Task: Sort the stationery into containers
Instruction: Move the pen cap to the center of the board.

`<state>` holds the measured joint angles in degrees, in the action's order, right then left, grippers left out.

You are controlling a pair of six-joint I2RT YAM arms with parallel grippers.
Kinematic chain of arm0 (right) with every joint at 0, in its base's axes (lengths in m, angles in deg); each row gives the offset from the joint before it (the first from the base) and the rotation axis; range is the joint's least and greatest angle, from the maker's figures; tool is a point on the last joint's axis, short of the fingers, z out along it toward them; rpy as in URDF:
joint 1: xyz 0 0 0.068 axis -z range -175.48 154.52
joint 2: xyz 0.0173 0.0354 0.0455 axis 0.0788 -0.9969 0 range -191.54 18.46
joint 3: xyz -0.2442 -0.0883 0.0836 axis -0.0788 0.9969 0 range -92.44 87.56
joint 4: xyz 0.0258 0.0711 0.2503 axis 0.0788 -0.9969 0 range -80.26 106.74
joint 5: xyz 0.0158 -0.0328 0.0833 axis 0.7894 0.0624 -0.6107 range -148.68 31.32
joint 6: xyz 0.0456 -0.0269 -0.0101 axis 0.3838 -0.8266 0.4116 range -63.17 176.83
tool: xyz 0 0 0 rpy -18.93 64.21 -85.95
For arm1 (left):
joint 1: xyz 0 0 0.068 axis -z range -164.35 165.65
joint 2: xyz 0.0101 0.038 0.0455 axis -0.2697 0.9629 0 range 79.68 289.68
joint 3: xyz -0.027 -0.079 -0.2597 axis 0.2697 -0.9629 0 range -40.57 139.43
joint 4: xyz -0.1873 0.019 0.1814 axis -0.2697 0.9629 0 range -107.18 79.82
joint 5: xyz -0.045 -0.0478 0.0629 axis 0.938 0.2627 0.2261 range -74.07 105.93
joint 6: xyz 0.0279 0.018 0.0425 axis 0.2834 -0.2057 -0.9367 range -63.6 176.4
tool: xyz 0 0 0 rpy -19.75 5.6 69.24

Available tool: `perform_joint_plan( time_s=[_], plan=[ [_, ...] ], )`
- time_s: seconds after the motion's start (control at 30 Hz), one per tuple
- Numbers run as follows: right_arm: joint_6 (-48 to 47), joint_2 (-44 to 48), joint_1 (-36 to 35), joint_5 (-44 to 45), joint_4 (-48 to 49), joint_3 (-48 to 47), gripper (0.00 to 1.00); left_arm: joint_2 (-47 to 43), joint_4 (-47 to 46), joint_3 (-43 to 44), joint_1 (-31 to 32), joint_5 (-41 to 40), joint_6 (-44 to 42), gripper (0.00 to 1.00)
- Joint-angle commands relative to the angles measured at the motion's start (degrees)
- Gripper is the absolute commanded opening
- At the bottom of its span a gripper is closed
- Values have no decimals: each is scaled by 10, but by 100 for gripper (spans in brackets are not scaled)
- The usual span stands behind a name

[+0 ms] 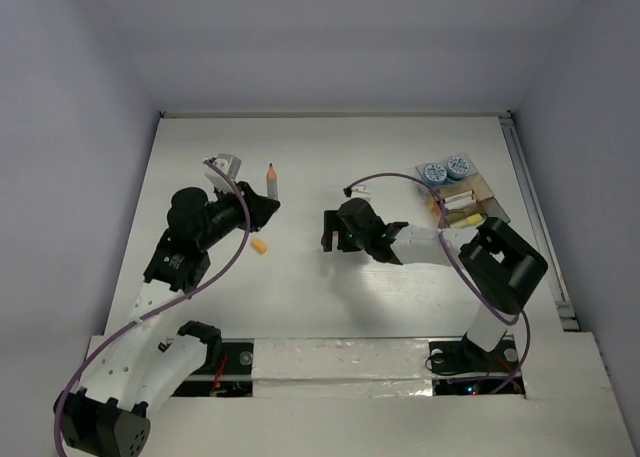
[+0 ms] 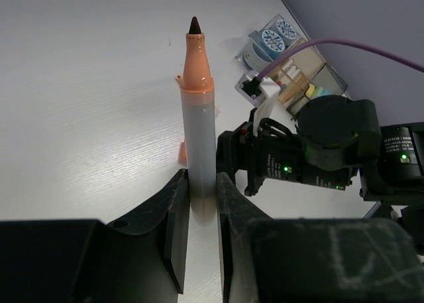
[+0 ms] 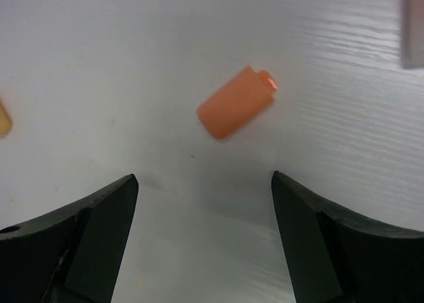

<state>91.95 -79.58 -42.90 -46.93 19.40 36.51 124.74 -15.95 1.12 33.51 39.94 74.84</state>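
My left gripper (image 2: 201, 177) is shut on the lower end of an uncapped marker (image 2: 199, 117) with a pale grey barrel and an orange tip, held upright. From above, the marker (image 1: 271, 184) stands left of centre, at the left gripper (image 1: 266, 205). My right gripper (image 3: 204, 178) hangs open over the table, nothing between its fingers. Just beyond its fingertips lies a small orange cap (image 3: 236, 103). The clear divided container (image 1: 478, 199) sits at the right, with two blue-and-white rolls (image 1: 445, 168) in its far end. A short yellow piece (image 1: 260, 245) lies below the left gripper.
The right gripper (image 1: 340, 232) hovers mid-table, between the marker and the container (image 2: 301, 77). The yellow piece (image 3: 3, 117) shows at the left edge of the right wrist view. A purple cable (image 1: 395, 177) loops over the right arm. White walls close off the table's far and side edges.
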Motion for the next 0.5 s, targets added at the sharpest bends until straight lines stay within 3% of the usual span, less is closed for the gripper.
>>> perform_joint_plan(
  time_s=[0.0, 0.47],
  plan=[
    [2, -22, 3, -12, 36, -47, 87, -18, -13, 15, -3, 2, -8, 0],
    [-67, -141, 15, 55, -25, -175, 78, -25, -13, 15, -3, 5, -8, 0]
  ],
)
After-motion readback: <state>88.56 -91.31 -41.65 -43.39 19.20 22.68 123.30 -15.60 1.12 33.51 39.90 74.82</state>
